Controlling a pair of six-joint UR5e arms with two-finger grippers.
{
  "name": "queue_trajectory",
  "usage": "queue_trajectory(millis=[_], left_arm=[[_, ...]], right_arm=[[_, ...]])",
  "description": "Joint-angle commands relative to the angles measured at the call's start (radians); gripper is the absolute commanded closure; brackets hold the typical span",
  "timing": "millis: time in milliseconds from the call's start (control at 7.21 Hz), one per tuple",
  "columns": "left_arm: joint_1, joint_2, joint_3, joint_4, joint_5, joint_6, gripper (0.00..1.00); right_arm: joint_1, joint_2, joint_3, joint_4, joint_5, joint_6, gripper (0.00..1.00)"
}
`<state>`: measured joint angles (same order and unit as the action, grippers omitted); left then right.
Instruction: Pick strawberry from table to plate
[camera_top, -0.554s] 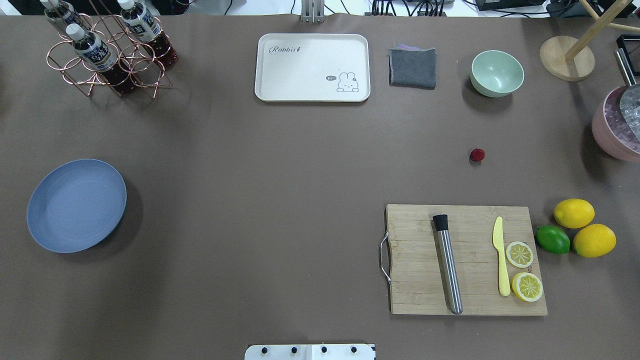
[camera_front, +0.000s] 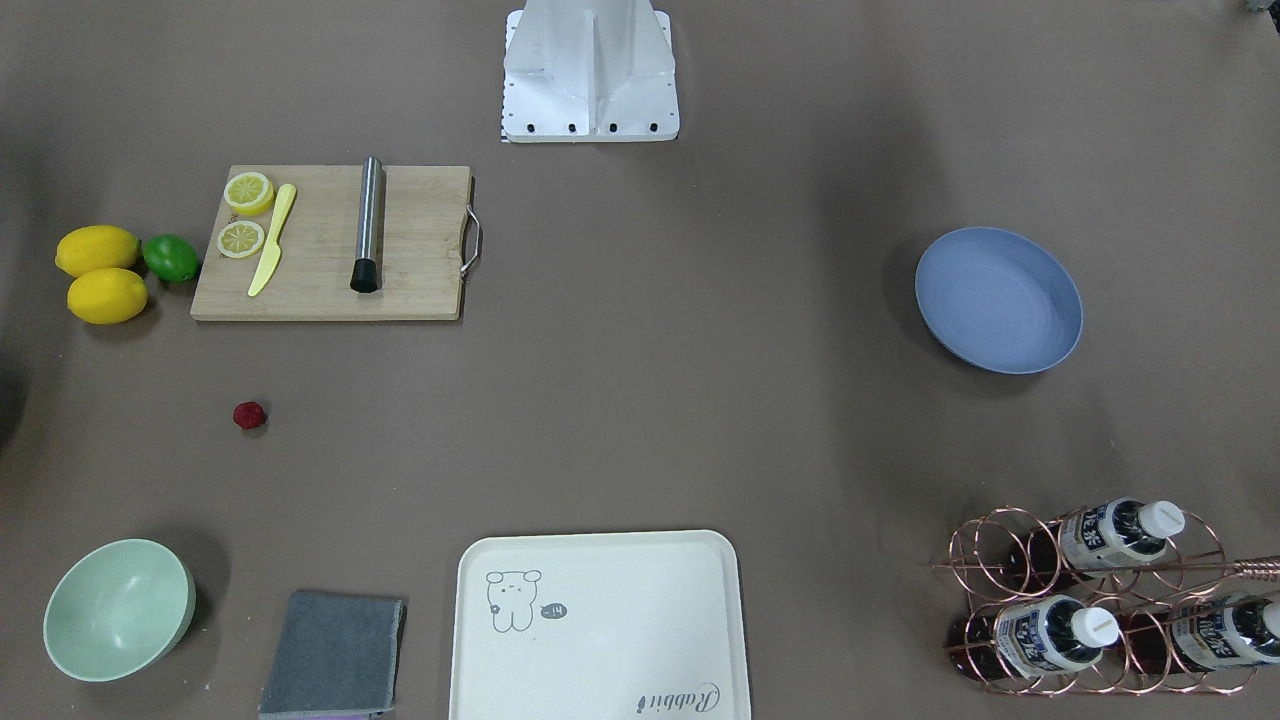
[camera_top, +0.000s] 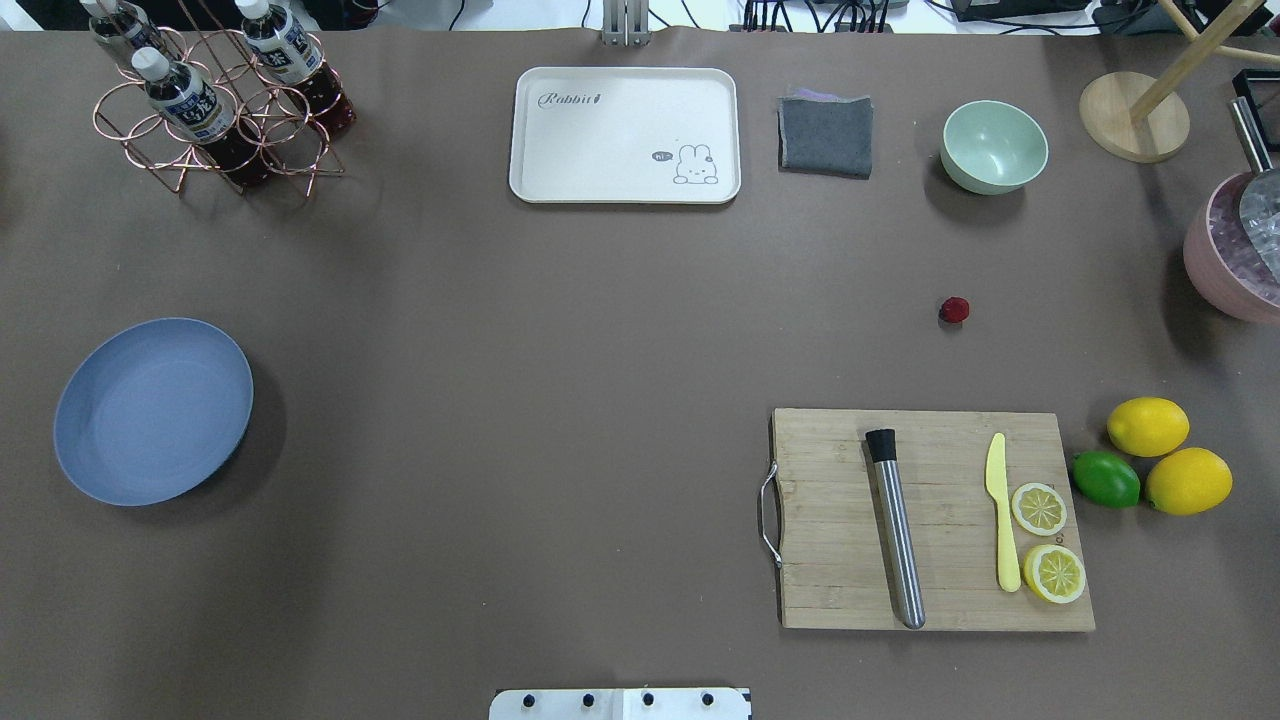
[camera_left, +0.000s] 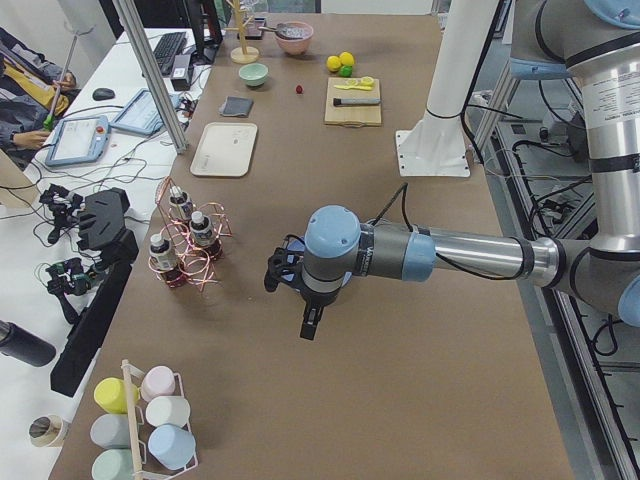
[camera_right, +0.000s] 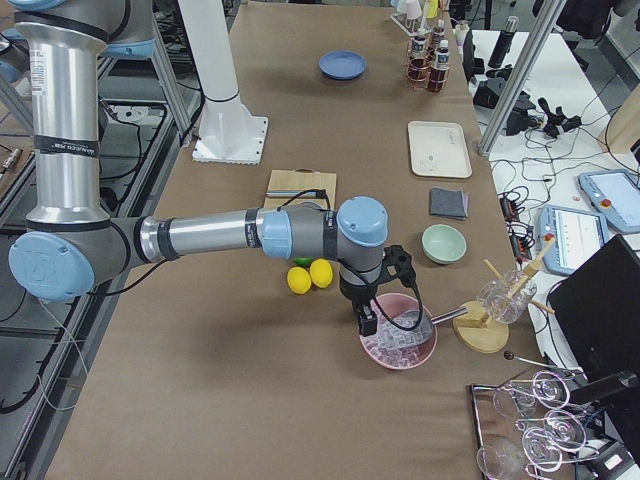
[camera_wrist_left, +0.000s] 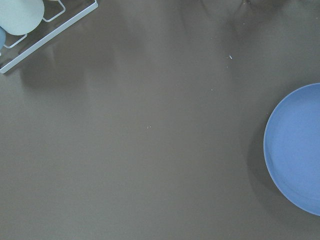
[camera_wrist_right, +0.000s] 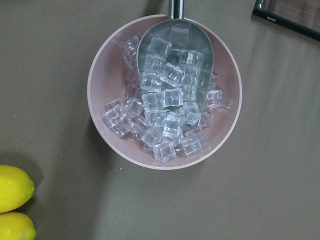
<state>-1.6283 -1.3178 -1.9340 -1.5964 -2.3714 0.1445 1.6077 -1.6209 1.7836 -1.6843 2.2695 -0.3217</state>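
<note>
The strawberry (camera_top: 954, 310) sits alone on the bare table (camera_top: 560, 400), right of centre in the overhead view. It lies between the pale green bowl (camera_top: 994, 146) above it and the wooden cutting board (camera_top: 930, 520) below it, touching neither. The blue plate (camera_top: 152, 410) is far off at the left edge of that view, well apart from the berry, with nothing on it.

Neither arm reaches into the overhead or front pictures. From the left end of the table, the left gripper (camera_left: 310, 325) hangs over plain brown surface; its wrist camera catches the plate at the right edge of its frame. From the right end, the right gripper (camera_right: 368, 320) hovers over a pink bowl (camera_wrist_right: 224, 65) of ice cubes with a metal scoop (camera_wrist_right: 150, 40) in it. I cannot tell how far either gripper's fingers are open.
</note>
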Motion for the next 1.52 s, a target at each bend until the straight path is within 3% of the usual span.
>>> queue_trajectory(millis=[0,1386], left_arm=[[0.02,-0.001,0.021,-0.001,0.001,-0.005,0.02],[0.019,0.009,0.017,0.003,-0.011,-0.006,0.02]], right_arm=[[0.0,-0.002,-0.001,0.002,0.001,0.0,0.0],[-0.014,-0.004,0.013,0.002,0.041,0.0,0.0]])
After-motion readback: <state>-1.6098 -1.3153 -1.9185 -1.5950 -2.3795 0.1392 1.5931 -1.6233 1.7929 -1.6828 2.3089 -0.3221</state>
